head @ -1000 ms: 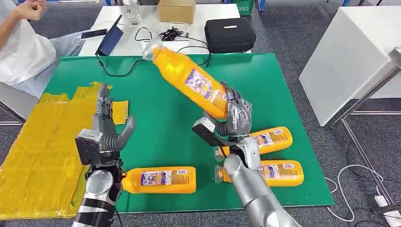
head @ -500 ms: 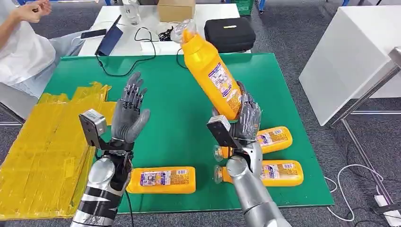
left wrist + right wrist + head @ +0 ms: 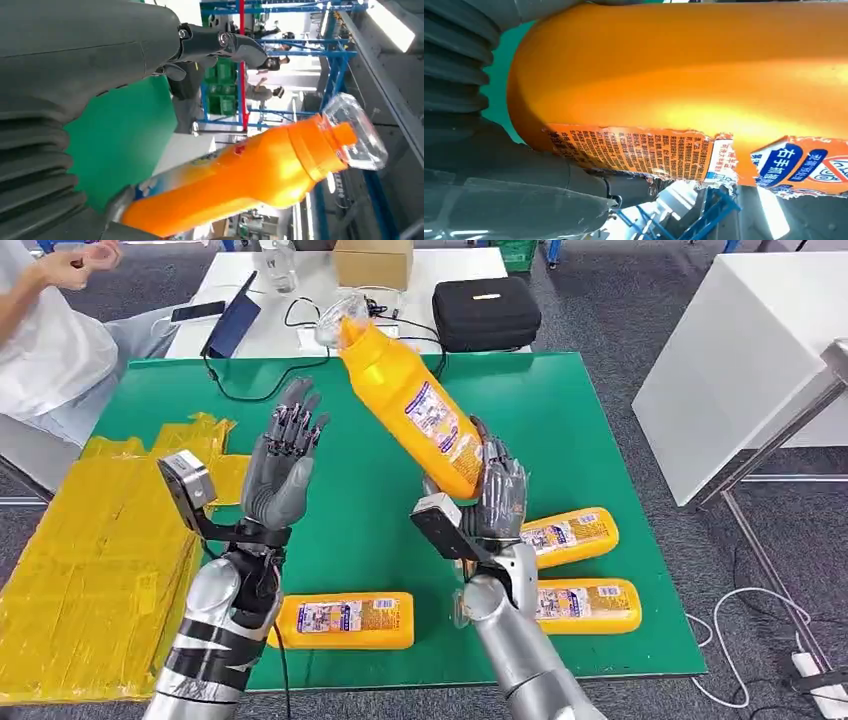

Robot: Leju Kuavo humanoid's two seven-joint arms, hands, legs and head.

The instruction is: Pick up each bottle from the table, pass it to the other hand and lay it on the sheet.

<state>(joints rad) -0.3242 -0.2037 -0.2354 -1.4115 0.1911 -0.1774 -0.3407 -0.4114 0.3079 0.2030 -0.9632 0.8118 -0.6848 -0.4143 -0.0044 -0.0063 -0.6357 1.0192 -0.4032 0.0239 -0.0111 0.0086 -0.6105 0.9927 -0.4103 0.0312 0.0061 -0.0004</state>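
1. Robot hand on my left (image 3: 283,465) is waiting raised above the green desk (image 3: 620,430), palm turned toward the centre, fingers spread apart and holding nothing. Beside it, over the desk's left edge, the yellow sheet (image 3: 90,540) is lying ready for the bottles.

2. Between my two hands I am carrying the raised bottle (image 3: 412,405), tilted so its clear cap (image 3: 338,314) is leaning up and toward my left side. My left wrist camera is seeing that bottle (image 3: 250,175) close by, its capped end free in the air.

3. My right robot hand (image 3: 497,490) is clamping the bottle around its base, fingers wrapped on the orange body; my right wrist camera is showing that body (image 3: 684,75) pressed against the palm.

4. I judge the hand-over to be the step in hand: lifted, not yet passed. Next, I am needing to bring the bottle's middle into my left palm, close those fingers firmly, and only then loosen my right.

5. Three more bottles are lying on the desk: one near my left forearm (image 3: 342,620), two by my right arm (image 3: 568,533) (image 3: 585,604), all waiting their turn.
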